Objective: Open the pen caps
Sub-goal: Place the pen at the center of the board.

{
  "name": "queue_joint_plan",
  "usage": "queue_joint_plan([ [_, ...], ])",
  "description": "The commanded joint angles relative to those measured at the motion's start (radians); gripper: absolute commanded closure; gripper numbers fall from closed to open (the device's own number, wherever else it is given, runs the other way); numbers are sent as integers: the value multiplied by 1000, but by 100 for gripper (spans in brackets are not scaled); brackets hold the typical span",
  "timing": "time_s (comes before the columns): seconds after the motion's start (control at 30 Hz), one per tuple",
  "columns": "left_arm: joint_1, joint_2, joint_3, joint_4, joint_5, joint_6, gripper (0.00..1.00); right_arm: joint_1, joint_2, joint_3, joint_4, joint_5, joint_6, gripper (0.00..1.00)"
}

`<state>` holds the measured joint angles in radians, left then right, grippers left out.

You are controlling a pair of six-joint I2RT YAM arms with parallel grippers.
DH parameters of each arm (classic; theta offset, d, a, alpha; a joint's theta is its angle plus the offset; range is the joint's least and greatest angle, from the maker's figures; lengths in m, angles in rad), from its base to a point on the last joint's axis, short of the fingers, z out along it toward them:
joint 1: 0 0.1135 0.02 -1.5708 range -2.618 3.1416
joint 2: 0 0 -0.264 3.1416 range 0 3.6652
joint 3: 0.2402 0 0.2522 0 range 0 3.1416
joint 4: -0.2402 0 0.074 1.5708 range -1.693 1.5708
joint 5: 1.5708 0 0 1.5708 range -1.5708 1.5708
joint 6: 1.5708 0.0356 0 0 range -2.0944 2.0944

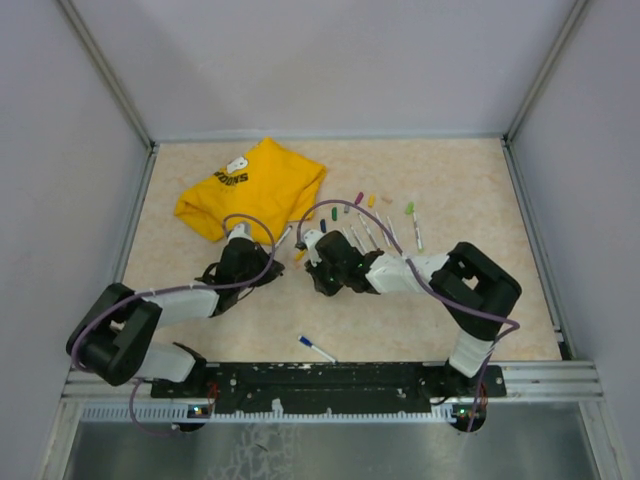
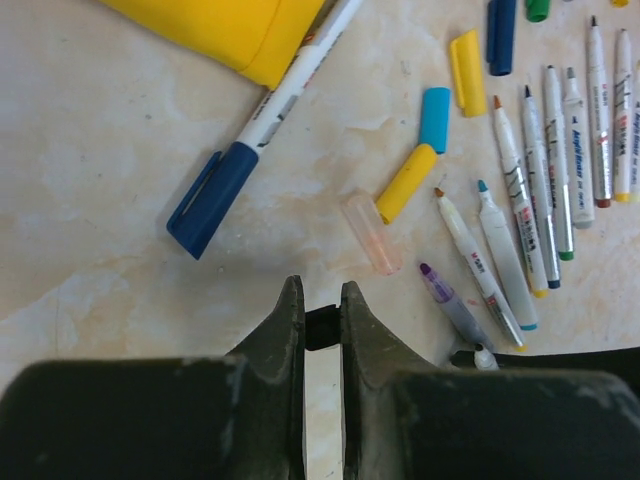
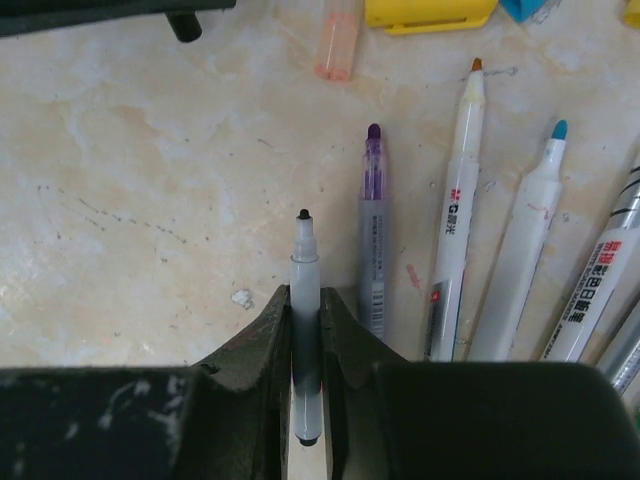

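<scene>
My left gripper (image 2: 320,298) is shut on a small black cap (image 2: 320,327), held just above the table. My right gripper (image 3: 305,300) is shut on a thin grey pen (image 3: 305,255) whose black tip is bare and points toward the left gripper. In the top view the two grippers (image 1: 270,268) (image 1: 318,275) face each other a short way apart. Several uncapped pens (image 2: 520,200) lie in a row beside them. Loose caps lie close by: clear orange (image 2: 371,232), yellow (image 2: 406,183), light blue (image 2: 434,118). A pen with its blue cap (image 2: 212,200) on lies by the T-shirt.
A yellow T-shirt (image 1: 250,185) is bunched at the back left. Another blue-capped pen (image 1: 318,349) lies alone near the front rail. The purple-tipped pen (image 3: 373,230) lies right beside my right fingers. Grey walls close in the table on three sides.
</scene>
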<state>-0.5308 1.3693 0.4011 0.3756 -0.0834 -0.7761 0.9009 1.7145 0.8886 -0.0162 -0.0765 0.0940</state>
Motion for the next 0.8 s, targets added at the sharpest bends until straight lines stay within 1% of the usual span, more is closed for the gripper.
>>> queue_joint_plan([
  [0.0,6,34,29,-39,-40,-25,84,5,20,53,24,35,18,86],
  [0.03,6,41,31,-40,-42,-26,81,4,23,56,23,33,17,86],
  [0.17,7,58,45,-61,-55,-30,76,4,31,68,7,39,9,84],
  [0.2,6,59,45,-65,-55,-31,74,5,31,70,3,43,7,79],
  [0.23,6,60,46,-66,-56,-33,73,4,32,73,0,44,4,79],
  [0.43,7,59,44,-72,-59,-36,66,4,34,79,-10,44,-6,78],
  [0.77,6,34,44,-86,-59,-27,60,4,6,79,-9,50,-34,77],
])
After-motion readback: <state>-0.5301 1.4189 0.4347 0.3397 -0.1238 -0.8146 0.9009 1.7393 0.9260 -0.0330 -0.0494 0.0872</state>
